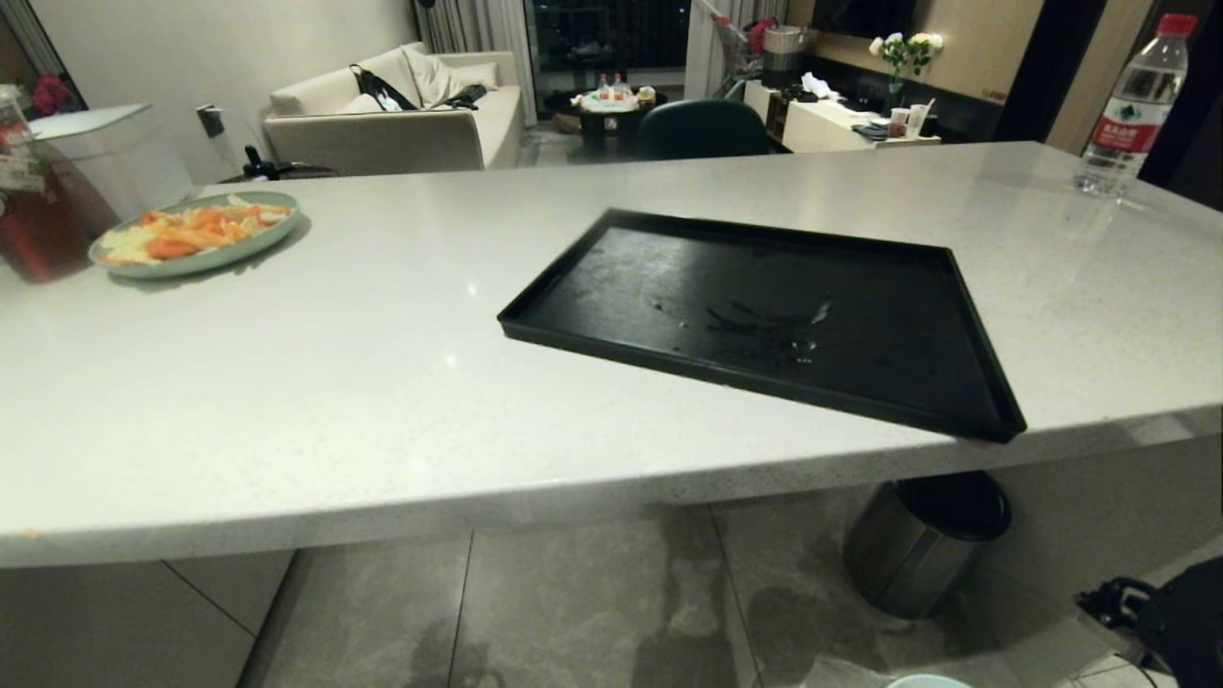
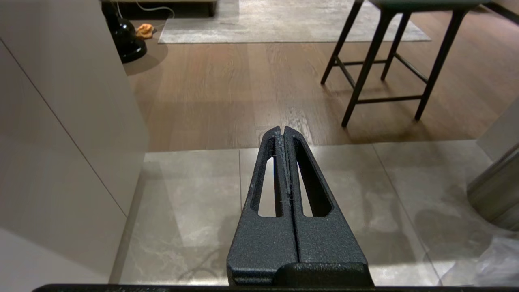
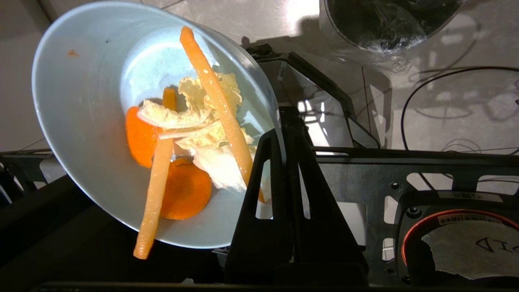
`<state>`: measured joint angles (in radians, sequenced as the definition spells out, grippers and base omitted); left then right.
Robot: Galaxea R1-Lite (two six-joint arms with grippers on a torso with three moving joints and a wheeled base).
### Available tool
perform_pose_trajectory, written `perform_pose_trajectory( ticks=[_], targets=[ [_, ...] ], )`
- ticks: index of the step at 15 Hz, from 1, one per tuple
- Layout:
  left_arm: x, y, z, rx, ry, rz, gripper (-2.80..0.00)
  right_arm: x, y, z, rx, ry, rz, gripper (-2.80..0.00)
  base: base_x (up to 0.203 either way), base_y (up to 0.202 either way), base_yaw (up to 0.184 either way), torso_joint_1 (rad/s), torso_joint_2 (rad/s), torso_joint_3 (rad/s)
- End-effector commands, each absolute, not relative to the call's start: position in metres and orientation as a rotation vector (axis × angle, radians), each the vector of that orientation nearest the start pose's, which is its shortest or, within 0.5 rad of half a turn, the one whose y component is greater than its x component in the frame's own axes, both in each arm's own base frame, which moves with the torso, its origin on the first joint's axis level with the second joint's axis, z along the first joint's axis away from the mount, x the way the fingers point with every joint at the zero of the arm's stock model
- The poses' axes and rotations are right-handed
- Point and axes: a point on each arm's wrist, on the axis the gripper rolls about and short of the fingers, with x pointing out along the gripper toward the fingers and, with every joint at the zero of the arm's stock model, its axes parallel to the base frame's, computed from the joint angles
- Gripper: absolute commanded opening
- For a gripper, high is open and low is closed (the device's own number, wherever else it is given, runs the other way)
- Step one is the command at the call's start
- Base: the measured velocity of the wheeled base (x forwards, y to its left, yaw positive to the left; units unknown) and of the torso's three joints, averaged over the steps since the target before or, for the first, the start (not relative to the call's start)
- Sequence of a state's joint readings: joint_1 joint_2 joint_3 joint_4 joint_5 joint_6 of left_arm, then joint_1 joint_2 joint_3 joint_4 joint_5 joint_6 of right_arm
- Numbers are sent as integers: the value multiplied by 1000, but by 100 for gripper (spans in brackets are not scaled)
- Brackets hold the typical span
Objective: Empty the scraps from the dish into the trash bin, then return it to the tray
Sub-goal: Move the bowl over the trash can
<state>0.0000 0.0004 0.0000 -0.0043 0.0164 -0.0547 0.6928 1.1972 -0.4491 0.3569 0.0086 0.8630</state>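
Right gripper [image 3: 279, 134] clamped shut on rim of pale blue dish [image 3: 89, 105], tilted, scraps [image 3: 190, 138] inside: carrot strips, slices, pale leaf. Beyond dish, bag-lined trash bin [image 3: 389, 24] on floor, well apart, not yet under the rim. Left gripper [image 2: 282, 134] closed, empty, parked low. Farther off, black tray [image 1: 764, 315] bare on counter. Water bottle [image 1: 1132, 105] label unreadable.

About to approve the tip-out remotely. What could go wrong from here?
1. A long carrot strip already overhangs the dish rim; the trash bin sits off to one side, so scraps may land on the robot's base or floor.
2. The right gripper pinches only the rim; the glossy dish could slip.
3. The tray corner reaches the counter edge, so returning could nudge it off.
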Motion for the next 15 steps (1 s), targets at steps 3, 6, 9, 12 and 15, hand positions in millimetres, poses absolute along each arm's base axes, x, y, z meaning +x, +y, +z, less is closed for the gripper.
perform_pose_trajectory(
  ticks=[3,6,9,12,15],
  targets=[
    [-23,0,76,-55,-4,17,-280,88,74,123,378,1231,119,-280,0,0,0,-22,442,419],
    [-23,0,76,-55,-5,17,-280,88,73,123,378,1233,119,-280,0,0,0,8,238,247],
    [-23,0,76,-55,-4,17,-280,87,73,122,376,1236,117,-280,0,0,0,0,0,0],
    [-23,0,76,-55,-4,17,-280,88,73,122,376,1232,116,-280,0,0,0,4,46,48],
    [-23,0,76,-55,-4,17,-280,88,73,121,374,1236,114,-280,0,0,0,12,69,77]
  ],
)
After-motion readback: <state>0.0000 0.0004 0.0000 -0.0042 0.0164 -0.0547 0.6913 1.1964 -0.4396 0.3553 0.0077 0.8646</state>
